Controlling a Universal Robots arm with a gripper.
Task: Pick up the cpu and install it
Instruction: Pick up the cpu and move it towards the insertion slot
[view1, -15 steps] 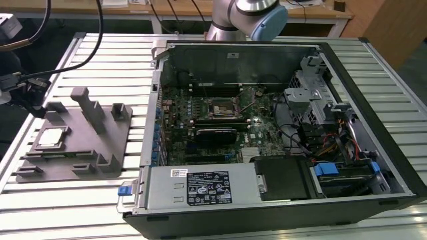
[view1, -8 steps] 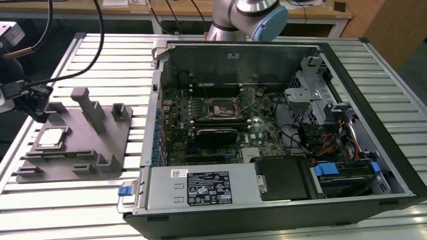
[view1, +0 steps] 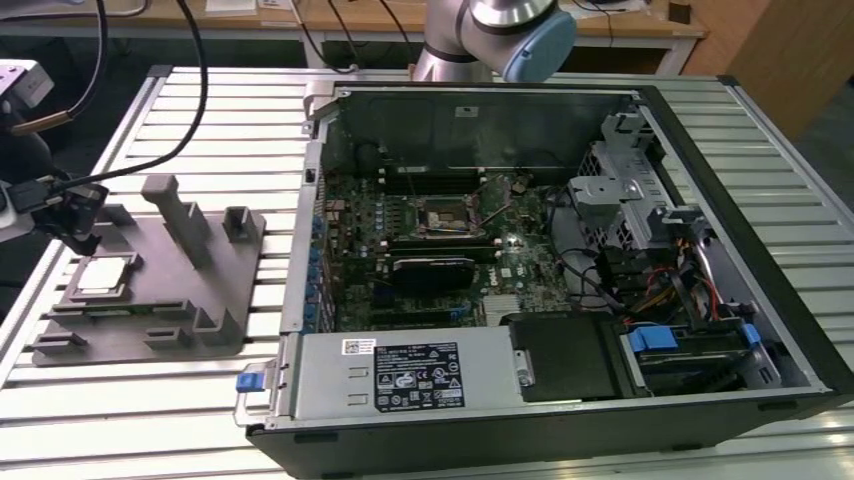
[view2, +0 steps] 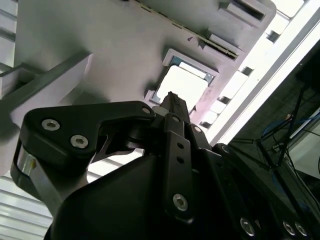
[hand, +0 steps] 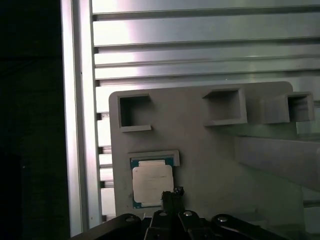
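The cpu (hand: 151, 182) lies flat in a shallow recess of the grey fixture plate (hand: 215, 150), which rests on the slatted table (hand: 200, 50) at the exterior view's left, well apart from the open computer case (view1: 747, 200). The tool (hand: 172, 192) hangs close over one edge of the chip, its jaws drawn together and holding nothing. I judge the pick-up not yet made; a grasp would call for the jaws to spread past the chip's sides. The power supply's labels (view1: 416, 377) carry print I cannot read.

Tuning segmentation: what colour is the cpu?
The cpu: pale beige top, teal-green edge; clearest in the first wrist view.
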